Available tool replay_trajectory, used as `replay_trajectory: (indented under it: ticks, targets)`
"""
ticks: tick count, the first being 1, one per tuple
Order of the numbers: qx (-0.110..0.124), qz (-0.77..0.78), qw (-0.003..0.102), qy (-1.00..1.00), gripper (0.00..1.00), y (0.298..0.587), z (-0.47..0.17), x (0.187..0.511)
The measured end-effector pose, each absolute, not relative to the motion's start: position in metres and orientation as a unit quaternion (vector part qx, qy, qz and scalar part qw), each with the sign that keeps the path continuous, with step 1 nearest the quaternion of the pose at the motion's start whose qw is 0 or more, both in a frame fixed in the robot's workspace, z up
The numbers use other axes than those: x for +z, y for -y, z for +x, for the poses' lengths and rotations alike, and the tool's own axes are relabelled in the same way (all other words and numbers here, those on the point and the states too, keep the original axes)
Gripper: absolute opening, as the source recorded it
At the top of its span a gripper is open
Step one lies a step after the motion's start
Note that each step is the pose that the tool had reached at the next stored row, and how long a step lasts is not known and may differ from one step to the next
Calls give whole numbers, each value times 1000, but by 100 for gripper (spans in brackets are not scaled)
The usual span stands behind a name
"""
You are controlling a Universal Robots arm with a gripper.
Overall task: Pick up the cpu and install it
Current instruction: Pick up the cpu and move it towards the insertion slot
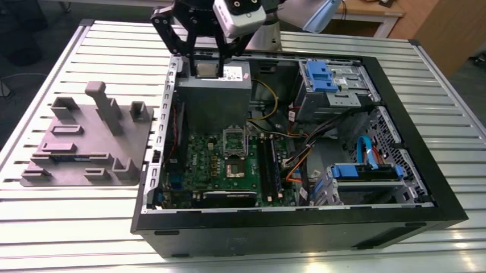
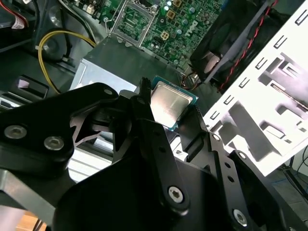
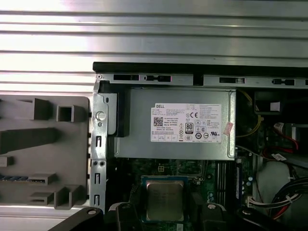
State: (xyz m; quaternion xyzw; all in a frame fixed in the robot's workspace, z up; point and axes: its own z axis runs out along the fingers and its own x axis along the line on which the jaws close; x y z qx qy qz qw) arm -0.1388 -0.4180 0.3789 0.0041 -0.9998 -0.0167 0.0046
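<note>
Right now the gripper [image 1: 206, 70] is pinching the cpu [image 1: 205, 71] by two opposite edges, its black fingers [image 2: 144, 96] pressed against the chip's sides. The chip is held flat with its shiny metal top up, as both wrist views show [image 3: 164, 199]. It hangs over the grey power supply [image 1: 213, 99] at the far end of the open computer case [image 1: 304, 227], apart from that box, not resting on it. What matters is where the open socket [image 1: 237, 166] on the green motherboard [image 1: 205, 165] lies. From the held chip it is past the power supply's edge, toward the near side of the exterior view and slightly to the exterior view's right. By my reckoning it is also lower, down on the case floor. In the second wrist view the socket [image 2: 136, 21] sits beyond the chip [image 2: 171, 103], well apart.
</note>
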Motion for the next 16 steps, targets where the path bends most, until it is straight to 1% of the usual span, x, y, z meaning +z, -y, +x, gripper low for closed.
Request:
replay_trajectory:
  ticks: [16]
  targets:
    - [-17,4,5,1000,47,418,-133,379]
